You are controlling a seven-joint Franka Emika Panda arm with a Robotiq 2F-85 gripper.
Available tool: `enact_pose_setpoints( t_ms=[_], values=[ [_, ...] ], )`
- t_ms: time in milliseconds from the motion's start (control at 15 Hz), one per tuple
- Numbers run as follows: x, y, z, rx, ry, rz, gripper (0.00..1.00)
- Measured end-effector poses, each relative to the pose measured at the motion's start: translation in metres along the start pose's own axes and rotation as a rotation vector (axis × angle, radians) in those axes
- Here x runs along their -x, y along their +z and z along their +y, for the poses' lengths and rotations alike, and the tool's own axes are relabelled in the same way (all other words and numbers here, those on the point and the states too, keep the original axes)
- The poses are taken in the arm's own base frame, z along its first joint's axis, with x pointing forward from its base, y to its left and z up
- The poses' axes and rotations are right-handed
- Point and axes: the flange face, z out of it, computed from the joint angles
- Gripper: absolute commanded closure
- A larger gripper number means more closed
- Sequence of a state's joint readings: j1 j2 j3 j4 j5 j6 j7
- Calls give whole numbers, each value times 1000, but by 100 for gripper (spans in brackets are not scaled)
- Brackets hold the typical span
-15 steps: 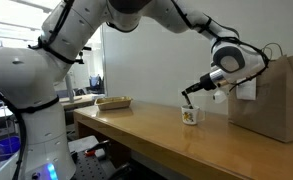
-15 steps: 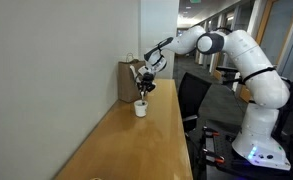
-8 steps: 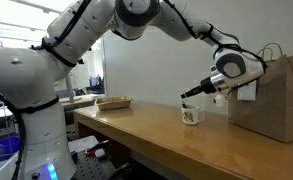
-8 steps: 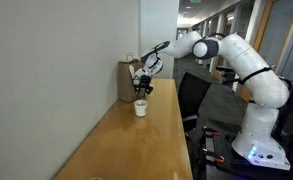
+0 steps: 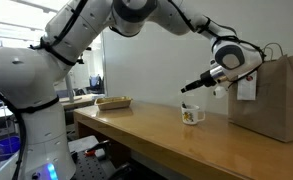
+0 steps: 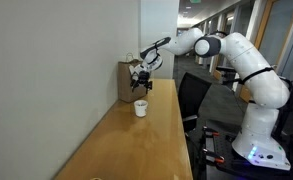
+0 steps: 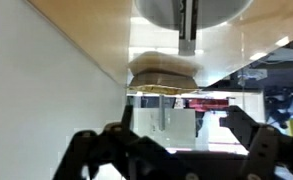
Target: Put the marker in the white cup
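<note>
From where I stand, the marker (image 7: 187, 25) looks to be in the white cup (image 5: 191, 115) already. In the wrist view a thin dark stick crosses the cup's pale mouth at the 12 o'clock edge of the picture. In one exterior view it shows as a dark stick poking up out of the cup.

I'd judge the marker to be light, stiff and smooth-barrelled, so it would roll or slip easily. If it needed taking again, the place to pinch is across the barrel near its middle. The cup seems light too, and a nudge could tip it.

The gripper (image 5: 190, 89) hangs in the air at 12 o'clock of the cup, clear of its rim. In the wrist view its fingers (image 7: 86, 150) are spread wide, with nothing between them and nothing touching them.

The cup stands on the wooden counter (image 5: 136, 130), and the brown paper bag (image 5: 276, 100) is at its 3 o'clock.
</note>
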State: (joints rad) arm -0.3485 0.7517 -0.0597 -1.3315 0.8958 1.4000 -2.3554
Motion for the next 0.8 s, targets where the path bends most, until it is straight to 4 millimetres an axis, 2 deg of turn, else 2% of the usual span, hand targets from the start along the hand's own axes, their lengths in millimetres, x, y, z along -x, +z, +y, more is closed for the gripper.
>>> enact_pose_setpoints(
  t_ms=[133,333,533,800],
  values=[
    [-23,2,9,20,64,-52,0],
    [-65,21,21,57,156,-138,0],
    [-106,49,24,104,245,-223,0],
    [-153,96,19,179,371,-323,0]
  ],
)
